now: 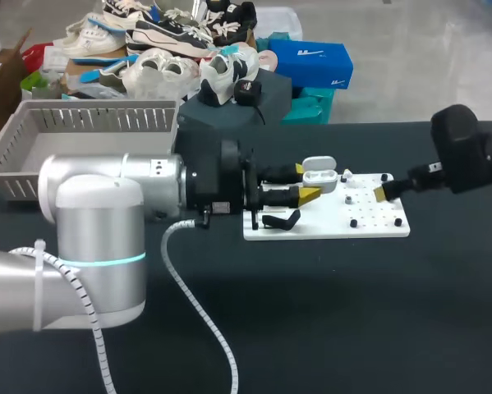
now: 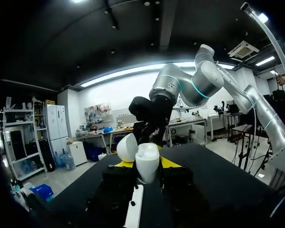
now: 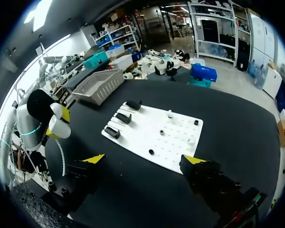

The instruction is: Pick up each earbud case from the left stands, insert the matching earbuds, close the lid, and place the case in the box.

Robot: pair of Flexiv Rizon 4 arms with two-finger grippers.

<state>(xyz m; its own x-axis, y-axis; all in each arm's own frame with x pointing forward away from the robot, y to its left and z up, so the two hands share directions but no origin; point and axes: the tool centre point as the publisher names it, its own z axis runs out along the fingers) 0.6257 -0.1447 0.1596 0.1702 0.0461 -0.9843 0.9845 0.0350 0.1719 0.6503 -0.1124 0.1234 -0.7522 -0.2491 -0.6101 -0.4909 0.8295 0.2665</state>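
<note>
Left hand (image 1: 305, 183) clamped on an open white earbud case (image 1: 319, 174); right hand (image 1: 387, 192) spread wide and holding nothing.
From where I stand, the left arm comes in from 9 o'clock. Its yellow fingertips (image 2: 169, 162) press the case from both sides, lid tipped back, over the 12 o'clock edge of the white board (image 1: 328, 226), which lies mid-way across the black counter (image 1: 311, 312). The right hand is at the board's 3 o'clock end, pointing towards the left hand, with its two fingers well apart. Black stands (image 1: 280, 220) sit at the board's 9 o'clock end, just beside the left hand. Small black pegs (image 3: 162, 132) dot the rest of the board. A grey basket (image 1: 89, 131) stands at the counter's 10 o'clock corner, well apart from the board.
</note>
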